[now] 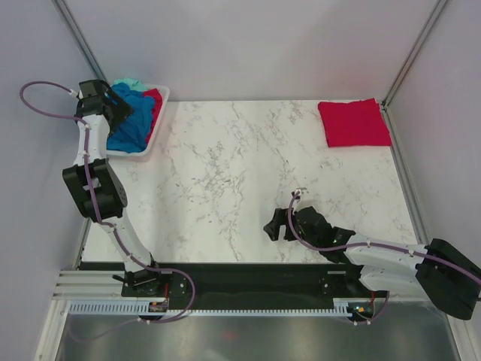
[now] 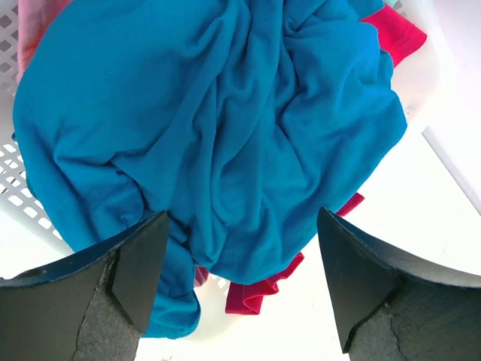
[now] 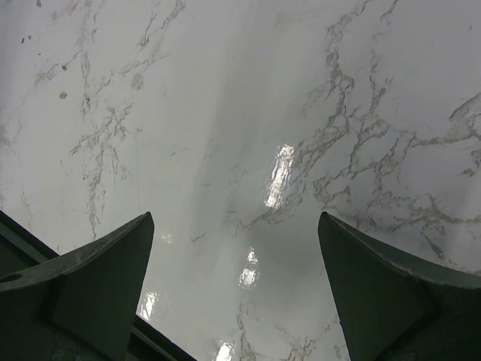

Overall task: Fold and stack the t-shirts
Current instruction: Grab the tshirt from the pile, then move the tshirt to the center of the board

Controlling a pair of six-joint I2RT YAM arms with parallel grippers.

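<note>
Left tool (image 2: 242, 218) hangs released over the basket (image 1: 148, 147), about to pick the teal shirt (image 2: 225, 113).

Its jaws stand wide apart and grasp nothing; the teal shirt lies crumpled on top of the basket's heap, with a red shirt (image 2: 394, 30) poking out beneath it and a mint shirt (image 1: 128, 81) at the basket's back. The right tool (image 1: 276, 228) is also released and hovers low over the bare counter (image 1: 225, 165), well apart from the basket. A folded shirt (image 1: 353, 122), red, lies far from the basket across the counter. The step looks like fetching the next shirt: the left tool should drop onto a raised fold, clench on the teal cloth alone, and lift it clear of the basket.
</note>
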